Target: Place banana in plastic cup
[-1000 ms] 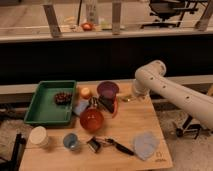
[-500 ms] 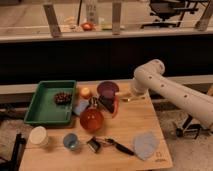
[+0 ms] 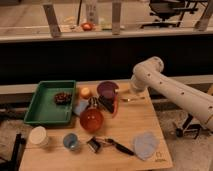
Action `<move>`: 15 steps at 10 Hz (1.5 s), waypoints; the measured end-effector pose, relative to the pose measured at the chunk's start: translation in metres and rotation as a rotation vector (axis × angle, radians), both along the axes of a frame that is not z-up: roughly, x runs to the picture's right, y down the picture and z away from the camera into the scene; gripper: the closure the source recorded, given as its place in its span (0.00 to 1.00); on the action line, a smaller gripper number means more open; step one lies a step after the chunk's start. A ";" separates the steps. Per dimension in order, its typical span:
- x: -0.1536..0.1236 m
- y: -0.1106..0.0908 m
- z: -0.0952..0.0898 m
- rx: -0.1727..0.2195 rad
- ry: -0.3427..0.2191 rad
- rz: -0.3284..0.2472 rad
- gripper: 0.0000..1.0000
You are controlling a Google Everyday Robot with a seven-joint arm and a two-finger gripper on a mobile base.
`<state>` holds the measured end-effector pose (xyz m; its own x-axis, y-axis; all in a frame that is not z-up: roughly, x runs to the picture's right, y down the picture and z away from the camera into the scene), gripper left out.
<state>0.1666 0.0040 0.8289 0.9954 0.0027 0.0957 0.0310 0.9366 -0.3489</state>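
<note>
The gripper [image 3: 125, 91] sits at the end of the white arm [image 3: 170, 90], low over the far right part of the wooden table [image 3: 135, 125], just beside the right rim of the purple cup [image 3: 106, 89]. The gripper is nearly together, most likely clamped on something. A slim, pale yellow item [image 3: 132, 99], judged to be the banana, lies on the table directly below and just right of the gripper. Contact between the two cannot be confirmed. The purple cup stands upright and is the nearest open vessel, so it is judged to be the plastic cup of the task. A blue-grey cup [image 3: 71, 141] and a white cup [image 3: 37, 135] stand well apart at the near left and cannot be ruled out. A red bowl [image 3: 91, 120] sits in front of the purple cup, and a green tray [image 3: 35, 107] occupies the left side. Step in hand: acquisition of the banana, with the transfer not yet done. The next move calls for a secure grasp across the banana, a lift clear of the cup rim, a short shift left over the cup mouth, then release with the banana angled downward so that it enters the cup.
</note>
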 end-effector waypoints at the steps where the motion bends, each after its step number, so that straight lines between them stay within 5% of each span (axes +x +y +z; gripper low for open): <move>1: -0.002 0.001 -0.001 0.000 -0.004 -0.011 0.96; 5: -0.017 0.012 -0.015 -0.022 -0.083 -0.096 0.96; 15: -0.104 0.035 -0.040 -0.108 -0.316 -0.488 0.96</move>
